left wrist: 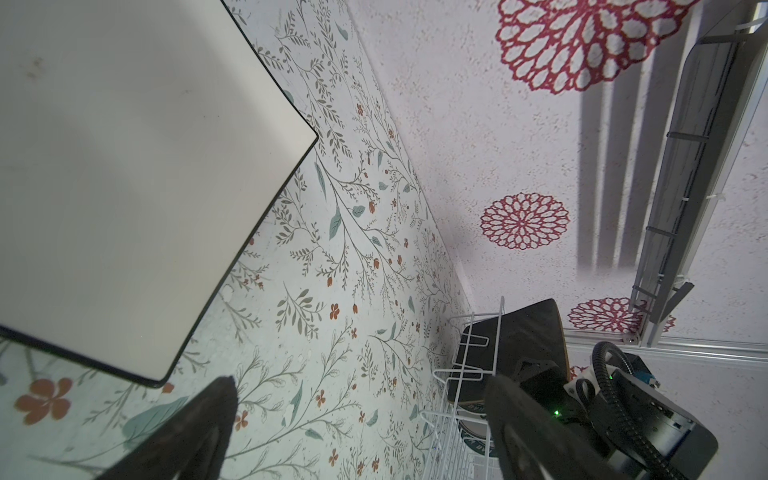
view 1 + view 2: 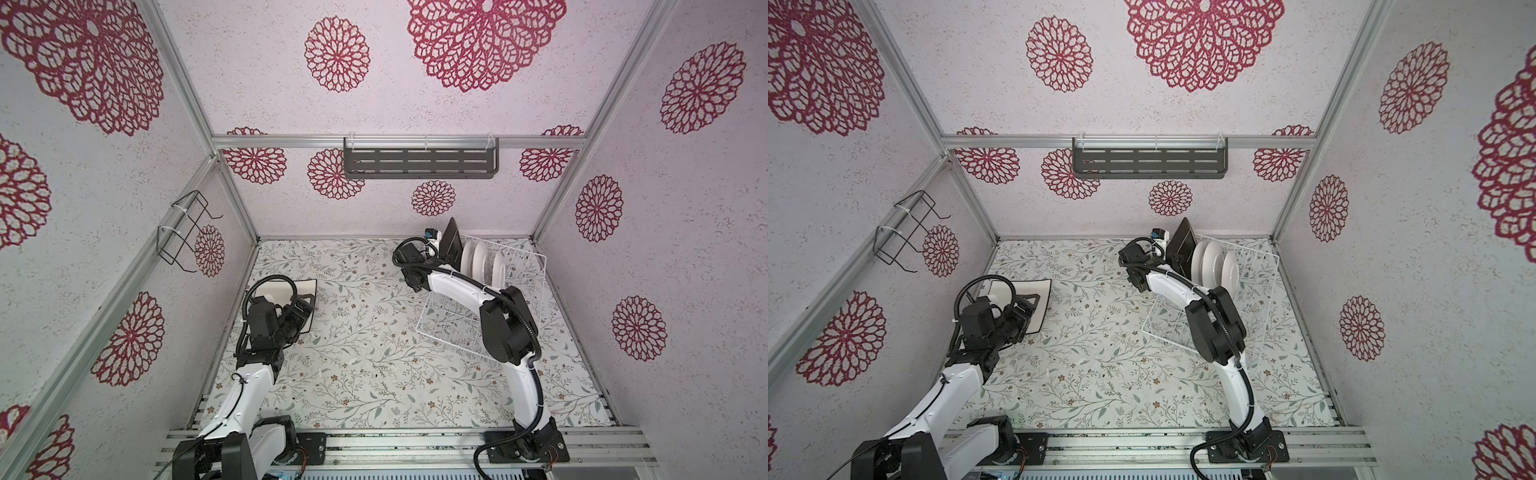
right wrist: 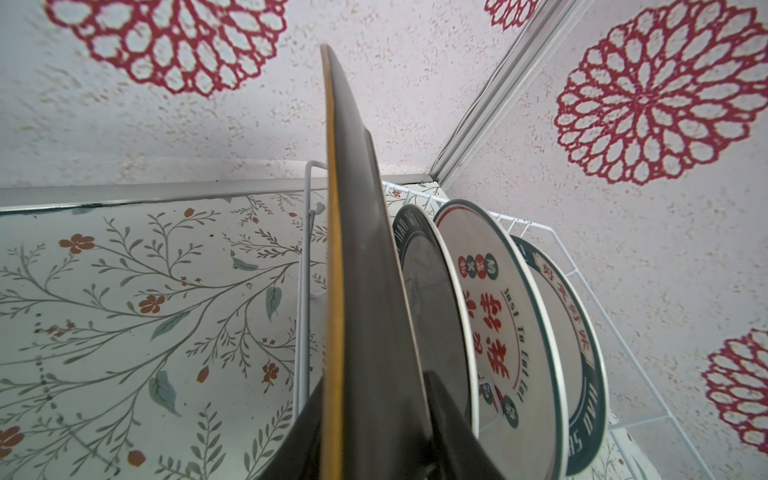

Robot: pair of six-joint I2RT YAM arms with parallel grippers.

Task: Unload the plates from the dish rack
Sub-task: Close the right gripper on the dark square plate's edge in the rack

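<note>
The right arm rises from its base at the table's front edge, bends at the elbow above the large white wire dish rack (image 2: 528,266) (image 2: 1262,266) and reaches back to the rack's far-left end. There the right gripper (image 2: 449,262) (image 3: 374,399) straddles the edge of the square black plate (image 2: 453,241) (image 2: 1183,241) (image 3: 365,291), which stands upright in the rack. One finger sits on each face, though whether they press the plate cannot be told. Just to the right of it three round white plates (image 2: 478,262) (image 2: 1212,262) (image 3: 498,311), with lettered dark-teal rims and red characters, stand on edge in the tines. The rack sits on the far right of the floral-patterned table (image 2: 374,353). On the left, the left arm is folded tight, wrist bent down, with the left gripper (image 2: 301,309) (image 1: 357,436) spread wide and holding nothing, over the near edge of the square white plate with dark edge (image 2: 307,286) (image 2: 1042,286) (image 1: 124,166), which lies flat on the table, well apart from the rack.
</note>
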